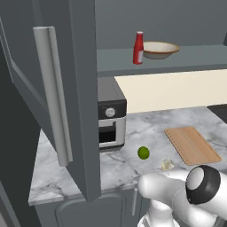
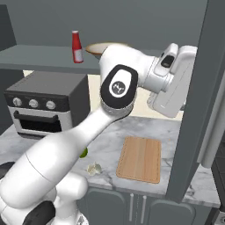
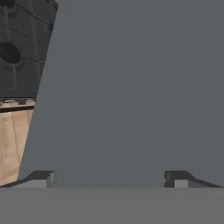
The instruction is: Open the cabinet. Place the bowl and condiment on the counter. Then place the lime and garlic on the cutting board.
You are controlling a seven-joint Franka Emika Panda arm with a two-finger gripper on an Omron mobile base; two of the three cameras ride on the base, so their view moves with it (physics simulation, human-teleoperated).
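Cabinet (image 1: 75,88) open, both dark grey doors swung out: left door with its long bar handle (image 1: 53,93) big in the left base view, right door (image 2: 197,96) standing edge-on at the right of the right base view. Inside, on the cabinet shelf (image 1: 177,60), red condiment (image 1: 138,48) upright, just beside the beige bowl (image 1: 160,49); same pair in the right base view, condiment (image 2: 77,46) clear, bowl (image 2: 94,47) partly hidden behind the arm.

Down on the marble table (image 1: 128,164): lime (image 1: 143,153) near the front, garlic (image 1: 167,165) just beside it toward the edge, both apart from the cutting board (image 1: 192,144). In the right base view, garlic (image 2: 94,168) left of the cutting board (image 2: 140,158), lime (image 2: 83,153) peeking from behind the arm. Dark toaster oven (image 2: 44,107) at the back left of the table.

End effector (image 3: 109,178) raised close against the inner face of the right door, fingertips (image 3: 43,178) spread wide apart, nothing between them. Flat grey door panel ahead in the hand view, with a strip of wooden floor at lower left.
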